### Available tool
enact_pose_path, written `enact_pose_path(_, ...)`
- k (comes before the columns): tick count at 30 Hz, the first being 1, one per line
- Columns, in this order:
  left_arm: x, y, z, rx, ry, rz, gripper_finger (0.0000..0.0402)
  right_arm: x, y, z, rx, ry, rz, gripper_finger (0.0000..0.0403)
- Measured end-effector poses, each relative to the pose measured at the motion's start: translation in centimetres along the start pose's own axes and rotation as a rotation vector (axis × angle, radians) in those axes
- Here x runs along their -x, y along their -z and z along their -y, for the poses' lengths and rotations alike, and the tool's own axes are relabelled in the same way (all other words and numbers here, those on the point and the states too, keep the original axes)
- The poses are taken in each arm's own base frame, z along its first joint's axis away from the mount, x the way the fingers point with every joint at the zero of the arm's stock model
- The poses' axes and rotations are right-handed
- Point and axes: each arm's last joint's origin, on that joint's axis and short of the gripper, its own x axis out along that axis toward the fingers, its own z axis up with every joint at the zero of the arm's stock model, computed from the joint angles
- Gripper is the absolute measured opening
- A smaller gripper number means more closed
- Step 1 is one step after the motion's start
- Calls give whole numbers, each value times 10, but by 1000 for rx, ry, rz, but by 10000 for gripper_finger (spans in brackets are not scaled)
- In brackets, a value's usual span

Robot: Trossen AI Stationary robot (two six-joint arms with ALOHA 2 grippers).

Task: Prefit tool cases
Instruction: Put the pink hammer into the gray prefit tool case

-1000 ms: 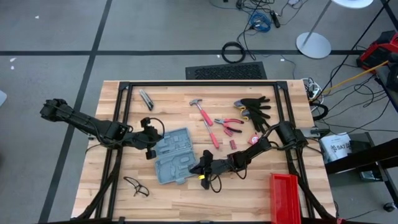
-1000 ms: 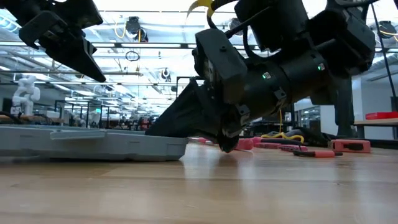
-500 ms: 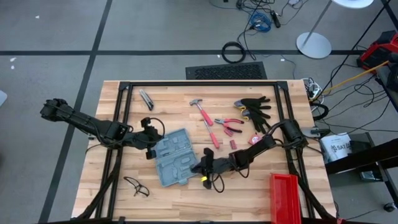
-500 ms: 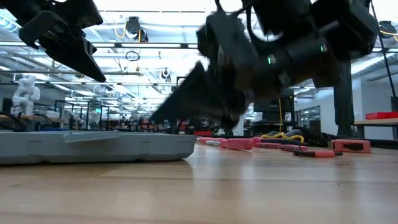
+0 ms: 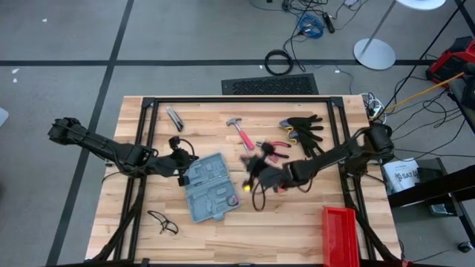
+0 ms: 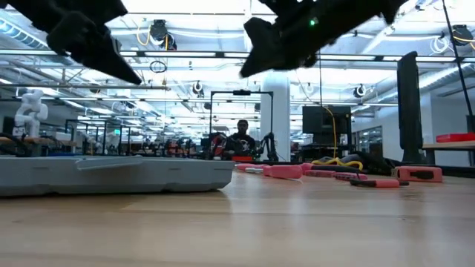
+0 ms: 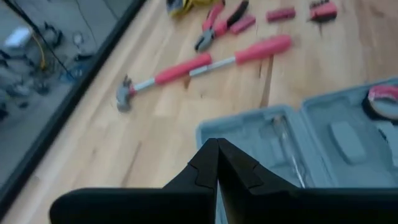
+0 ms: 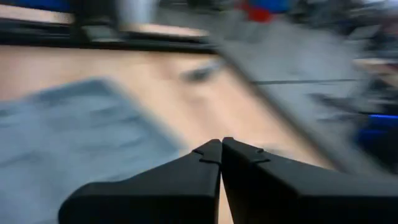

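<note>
Right end effector (image 5: 252, 169) lifted off tool case (image 5: 208, 187), clenched; case open; left end effector (image 5: 180, 165) clenched.

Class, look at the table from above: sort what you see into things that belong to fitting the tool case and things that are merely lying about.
Belongs to the job:
- open blue-grey plastic tool case with grey moulded tray
- red-handled hammer
- red-handled pliers
- shut left gripper
- shut right gripper

Lying about:
- red rectangular bin
- black gloves
- safety glasses
</note>
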Motion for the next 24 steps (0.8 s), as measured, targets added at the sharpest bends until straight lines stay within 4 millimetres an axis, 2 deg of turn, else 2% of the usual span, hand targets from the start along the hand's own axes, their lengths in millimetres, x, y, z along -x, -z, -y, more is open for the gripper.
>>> enact_pose_path(3,0,-5,0,-25,-23,52,13,-3,-17,30,-48,137,20,0)
enact_pose_path(6,0,-10,-2,-45,-62,90,13,-13,-26,58,-85,132,8,5)
enact_pose_path(9,-2,-14,-6,-52,-95,117,13,-29,-24,80,-96,77,-33,19)
enact_pose_path(16,-9,-20,-23,-51,-187,131,13,-67,1,134,-166,-4,-224,77)
enact_pose_path(20,-15,-23,-41,-13,-273,129,13,-89,16,165,-294,-90,-288,108)
enact_pose_path(24,-20,-20,-57,26,-347,92,13,-117,35,177,-369,-209,-384,131)
